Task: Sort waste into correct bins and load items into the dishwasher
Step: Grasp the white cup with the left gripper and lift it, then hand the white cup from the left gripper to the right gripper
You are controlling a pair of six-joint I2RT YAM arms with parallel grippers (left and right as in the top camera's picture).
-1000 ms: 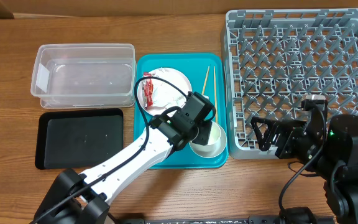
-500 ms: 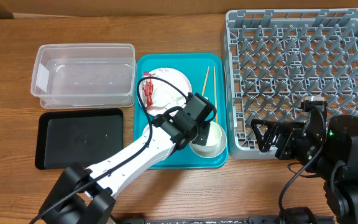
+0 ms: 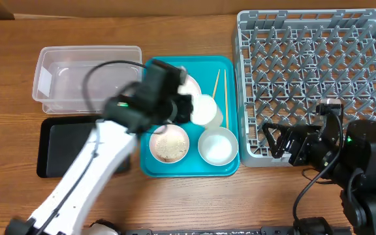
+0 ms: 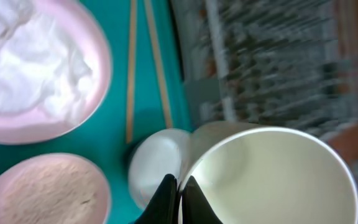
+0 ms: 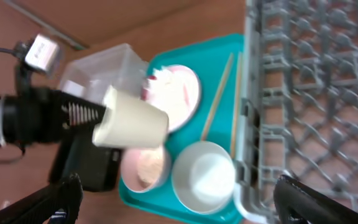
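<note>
While the grey dish rack (image 3: 315,65) stands right of the teal tray (image 3: 230,72), I log the white cup (image 3: 204,109) hanging above that tray, tipped on its side. My left tool (image 4: 178,186) pinches one wall at the rim (light, thin, probably slick, so it may pivot). My right tool (image 3: 274,141) is spread wide beside the rack's near edge.

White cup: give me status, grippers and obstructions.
Left gripper shut on white cup, held above teal tray. Right gripper open, by dish rack. Only two chopsticks, flat on the tray, between cup and rack.
</note>
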